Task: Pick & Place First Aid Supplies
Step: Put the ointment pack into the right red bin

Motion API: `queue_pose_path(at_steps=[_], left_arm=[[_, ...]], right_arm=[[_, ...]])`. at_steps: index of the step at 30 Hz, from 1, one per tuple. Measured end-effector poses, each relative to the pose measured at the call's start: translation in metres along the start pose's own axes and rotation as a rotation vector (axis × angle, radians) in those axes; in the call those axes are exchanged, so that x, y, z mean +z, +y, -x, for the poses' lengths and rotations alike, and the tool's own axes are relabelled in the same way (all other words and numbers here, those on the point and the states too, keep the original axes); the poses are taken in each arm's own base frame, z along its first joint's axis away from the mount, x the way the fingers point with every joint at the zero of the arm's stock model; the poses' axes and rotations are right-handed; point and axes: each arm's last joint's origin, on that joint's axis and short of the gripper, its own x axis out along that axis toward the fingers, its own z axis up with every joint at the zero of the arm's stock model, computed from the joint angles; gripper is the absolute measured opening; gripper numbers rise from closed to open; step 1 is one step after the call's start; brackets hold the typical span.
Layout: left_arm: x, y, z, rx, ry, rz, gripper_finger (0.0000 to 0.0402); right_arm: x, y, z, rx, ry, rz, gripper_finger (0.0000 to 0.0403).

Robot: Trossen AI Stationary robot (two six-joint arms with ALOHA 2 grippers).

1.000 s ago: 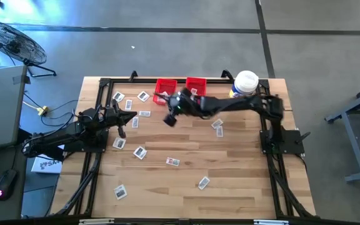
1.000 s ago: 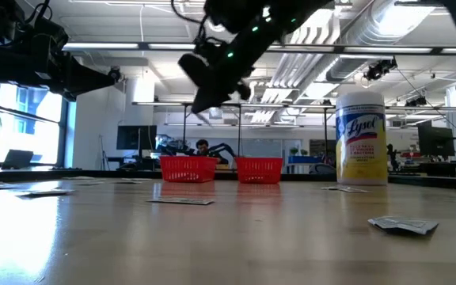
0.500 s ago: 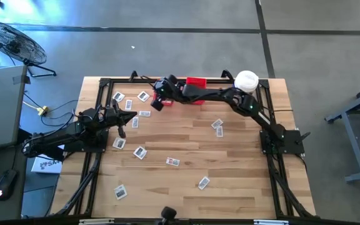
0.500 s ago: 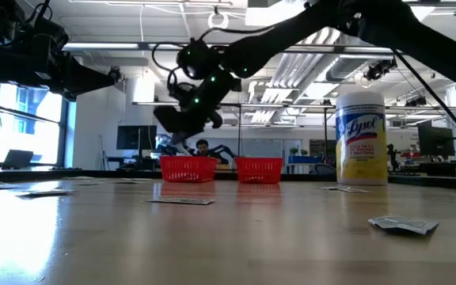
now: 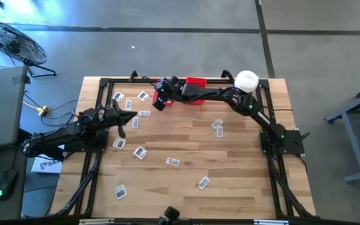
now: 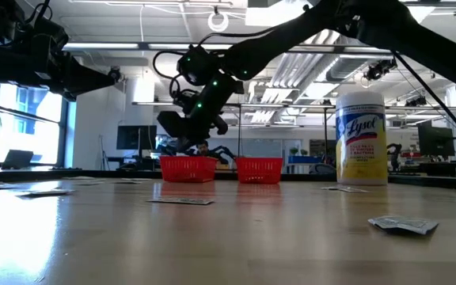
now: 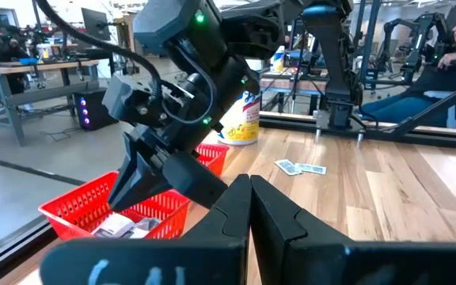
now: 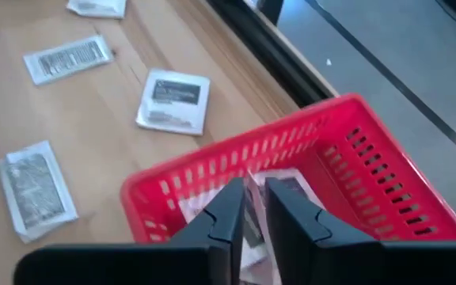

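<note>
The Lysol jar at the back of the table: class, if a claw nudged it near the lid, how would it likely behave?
The jar stands upright and tall on a narrow base, so a high push would probably tip it. Its round body would then likely roll. It looks rigid plastic, unlikely to flex.
</note>
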Motion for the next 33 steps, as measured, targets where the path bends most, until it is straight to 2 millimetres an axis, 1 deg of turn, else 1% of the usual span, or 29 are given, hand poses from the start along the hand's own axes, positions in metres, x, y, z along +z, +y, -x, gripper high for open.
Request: queue_pose_path(at_steps=[3, 5, 9, 14, 16, 19, 23, 26, 29, 31, 33], left_arm=[[0.000, 0.000, 0.000, 0.000, 0.000, 0.000, 0.0001], [0.000, 0.000, 0.000, 0.000, 0.000, 0.000, 0.0001], [0.000, 0.000, 0.000, 0.000, 0.000, 0.000, 0.0001], [0.000, 0.000, 0.000, 0.000, 0.000, 0.000, 0.0001], [0.000, 0.000, 0.000, 0.000, 0.000, 0.000, 0.0001], [0.000, 0.000, 0.000, 0.000, 0.000, 0.000, 0.0001], [0.000, 0.000, 0.000, 0.000, 0.000, 0.000, 0.0001], [0.000, 0.000, 0.000, 0.000, 0.000, 0.000, 0.0001], [0.000, 0.000, 0.000, 0.000, 0.000, 0.000, 0.0001], [0.000, 0.000, 0.000, 0.000, 0.000, 0.000, 0.0001], [0.000, 0.000, 0.000, 0.000, 0.000, 0.000, 0.0001]], right_arm=[[-0.002, 0.001, 0.003, -0.003, 0.031, 0.010, 0.0061], [0.000, 0.002, 0.013, -0.002, 0.061, 0.030, 0.0063], [0.004, 0.012, 0.049, 0.010, 0.169, 0.112, 0.0048], [-0.007, 0.032, 0.098, 0.034, 0.372, 0.232, 0.0012], [-0.015, 0.044, 0.115, 0.031, 0.452, 0.251, 0.0003], [-0.029, 0.069, 0.133, 0.009, 0.526, 0.268, 0.0006], [-0.048, 0.106, 0.155, 0.003, 0.540, 0.312, 0.0005], [-0.070, 0.130, 0.169, 0.012, 0.555, 0.328, 0.0002], [-0.092, 0.145, 0.188, 0.011, 0.553, 0.311, 0.0003], [-0.111, 0.150, 0.200, 0.011, 0.548, 0.285, 0.0004], [-0.130, 0.151, 0.211, 0.009, 0.528, 0.237, 0.0002]])
